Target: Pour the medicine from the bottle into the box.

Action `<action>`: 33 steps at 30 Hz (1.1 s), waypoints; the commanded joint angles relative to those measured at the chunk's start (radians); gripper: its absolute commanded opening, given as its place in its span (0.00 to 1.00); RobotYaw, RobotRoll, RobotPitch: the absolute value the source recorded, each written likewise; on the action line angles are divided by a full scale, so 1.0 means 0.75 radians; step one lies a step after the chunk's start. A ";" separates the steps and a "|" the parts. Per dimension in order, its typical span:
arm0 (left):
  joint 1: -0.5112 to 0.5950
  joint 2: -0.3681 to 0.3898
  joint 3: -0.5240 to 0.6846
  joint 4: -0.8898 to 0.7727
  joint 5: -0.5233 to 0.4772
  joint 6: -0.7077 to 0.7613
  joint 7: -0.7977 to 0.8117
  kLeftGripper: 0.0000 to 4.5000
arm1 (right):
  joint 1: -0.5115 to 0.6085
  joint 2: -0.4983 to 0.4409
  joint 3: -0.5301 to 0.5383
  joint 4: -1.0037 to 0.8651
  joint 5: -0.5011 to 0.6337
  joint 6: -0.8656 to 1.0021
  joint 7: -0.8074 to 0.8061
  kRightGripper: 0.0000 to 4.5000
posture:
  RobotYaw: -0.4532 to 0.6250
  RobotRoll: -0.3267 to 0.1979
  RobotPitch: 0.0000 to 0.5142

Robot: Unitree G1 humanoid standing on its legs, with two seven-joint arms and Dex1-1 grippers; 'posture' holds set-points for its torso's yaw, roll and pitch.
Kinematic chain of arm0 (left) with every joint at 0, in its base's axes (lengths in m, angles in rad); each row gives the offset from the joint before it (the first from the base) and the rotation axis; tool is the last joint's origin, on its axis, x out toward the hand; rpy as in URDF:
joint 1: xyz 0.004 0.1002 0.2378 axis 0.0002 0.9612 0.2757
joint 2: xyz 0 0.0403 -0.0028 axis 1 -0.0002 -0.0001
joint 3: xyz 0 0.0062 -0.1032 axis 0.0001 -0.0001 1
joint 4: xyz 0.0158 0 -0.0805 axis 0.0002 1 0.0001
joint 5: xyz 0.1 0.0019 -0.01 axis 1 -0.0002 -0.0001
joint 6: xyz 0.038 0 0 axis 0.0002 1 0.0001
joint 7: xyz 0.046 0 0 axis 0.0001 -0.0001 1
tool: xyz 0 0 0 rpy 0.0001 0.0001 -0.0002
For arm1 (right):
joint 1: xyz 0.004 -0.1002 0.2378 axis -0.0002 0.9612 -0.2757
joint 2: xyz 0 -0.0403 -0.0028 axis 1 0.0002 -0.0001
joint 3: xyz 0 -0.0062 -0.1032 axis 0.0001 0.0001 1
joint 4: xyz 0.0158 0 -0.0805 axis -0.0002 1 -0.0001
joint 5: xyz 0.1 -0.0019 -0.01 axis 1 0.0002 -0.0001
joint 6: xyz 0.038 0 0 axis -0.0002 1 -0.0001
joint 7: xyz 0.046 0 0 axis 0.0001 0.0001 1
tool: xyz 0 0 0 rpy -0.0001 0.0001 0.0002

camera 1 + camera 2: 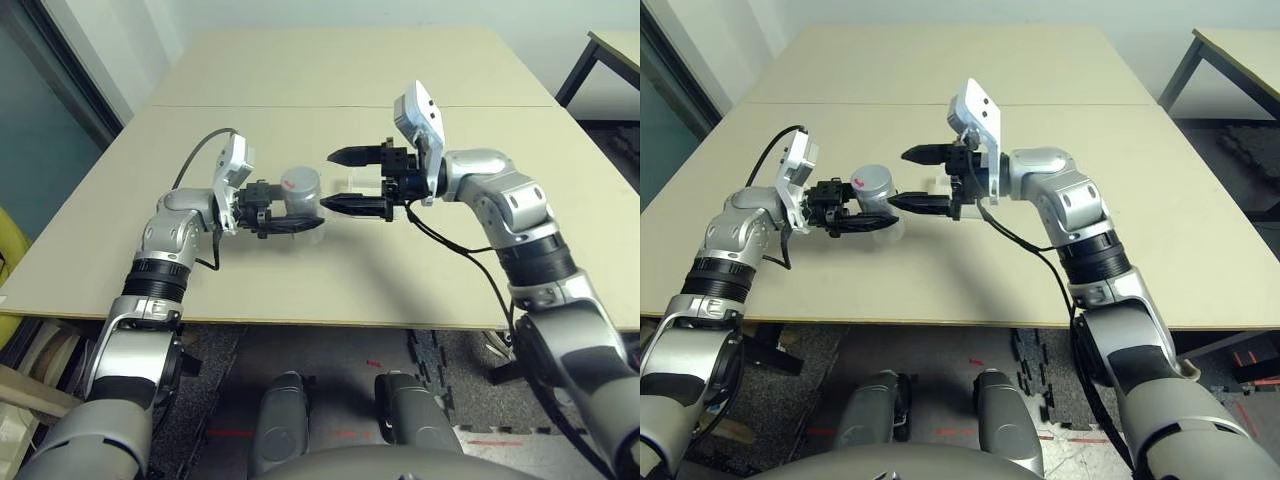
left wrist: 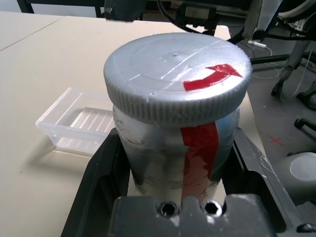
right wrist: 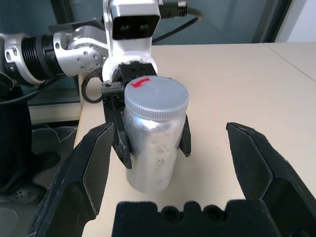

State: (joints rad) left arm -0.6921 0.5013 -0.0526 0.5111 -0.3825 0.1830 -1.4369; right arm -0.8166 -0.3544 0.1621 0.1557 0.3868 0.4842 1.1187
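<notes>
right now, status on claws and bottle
Left claw shut on bottle, cap on. Right claw open, facing it. Box on table beyond. Nothing between.

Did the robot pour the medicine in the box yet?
Not yet. Done: the left hand has picked up the bottle and holds it upright above the table. In hand: the right hand waits open right next to the grey cap, which is on. Left: take the cap off, tip the bottle and pour into the clear box, which looks empty.
</notes>
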 commanded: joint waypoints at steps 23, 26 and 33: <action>0.001 -0.024 -0.012 -0.013 0.023 -0.025 0.006 0.61 | -0.166 0.196 0.129 0.195 -0.130 -0.082 -0.045 1.00 | 0.39 0.62 0.16; 0.005 -0.022 -0.012 -0.016 0.024 -0.026 0.005 0.61 | -0.179 0.205 0.127 0.230 -0.144 -0.099 -0.044 1.00 | 0.40 0.62 0.16; 0.014 -0.019 -0.012 -0.023 0.025 -0.024 0.004 0.61 | -0.190 0.218 0.120 0.260 -0.154 -0.102 -0.036 0.92 | 0.40 0.62 0.16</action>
State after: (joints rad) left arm -0.6914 0.4827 -0.0554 0.5146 -0.3763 0.1696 -1.4332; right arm -0.9439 -0.1913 0.2521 0.3457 0.2767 0.4124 1.0884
